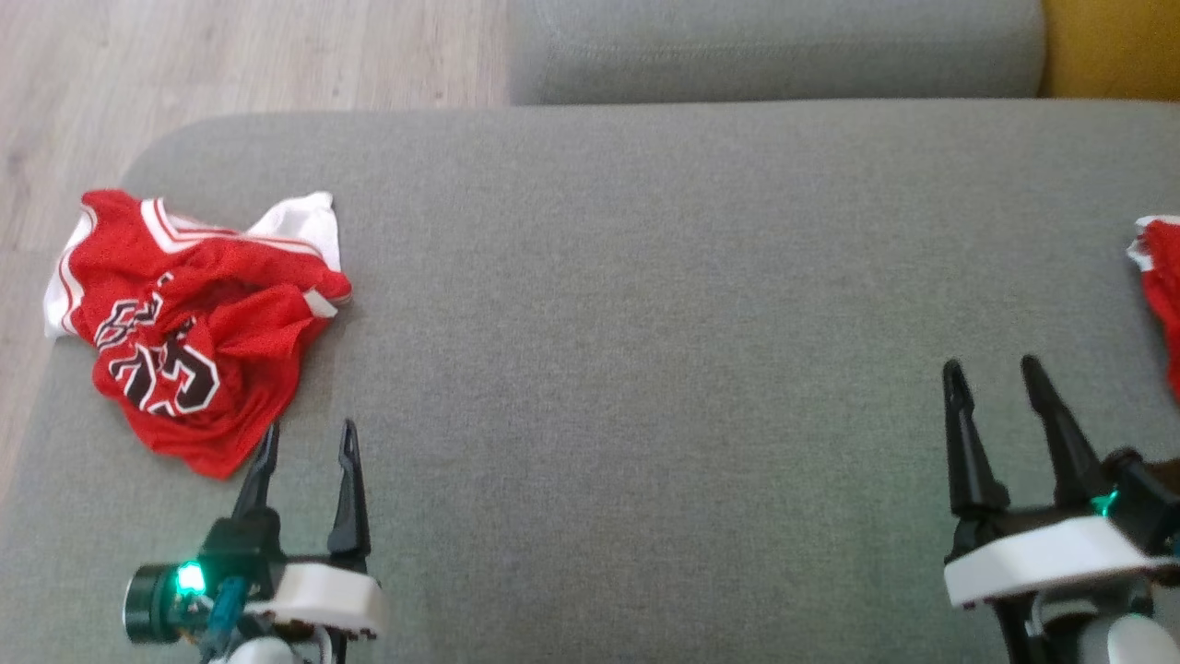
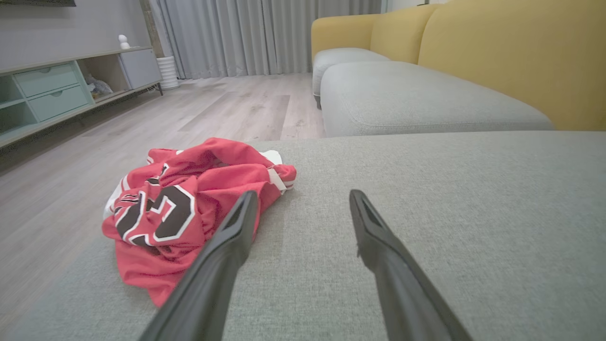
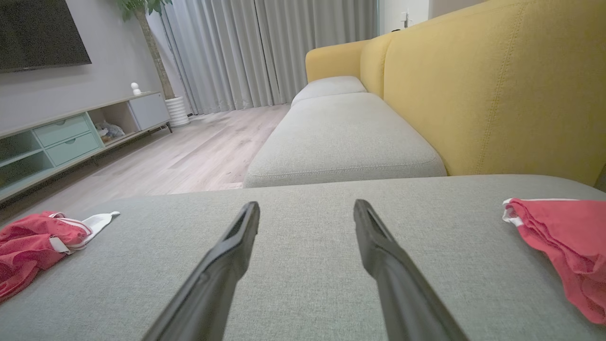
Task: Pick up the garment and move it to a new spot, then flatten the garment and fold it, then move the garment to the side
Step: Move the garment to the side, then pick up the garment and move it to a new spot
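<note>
A crumpled red garment (image 1: 189,327) with white trim and black lettering lies bunched at the left end of the grey cushion (image 1: 645,295). The left wrist view has the garment (image 2: 184,213) just ahead and left of the fingers, and the right wrist view catches it (image 3: 33,246) at the far left. My left gripper (image 1: 309,443) stands open just below and right of the garment's lower edge, holding nothing. My right gripper (image 1: 996,378) is open over bare cushion at the right, empty as well.
A second red cloth (image 1: 1163,295) lies at the cushion's right edge, also in the right wrist view (image 3: 563,246). Another grey seat cushion (image 1: 774,46) and a yellow backrest (image 3: 497,94) lie beyond. Wooden floor (image 1: 184,65) borders the cushion's left side.
</note>
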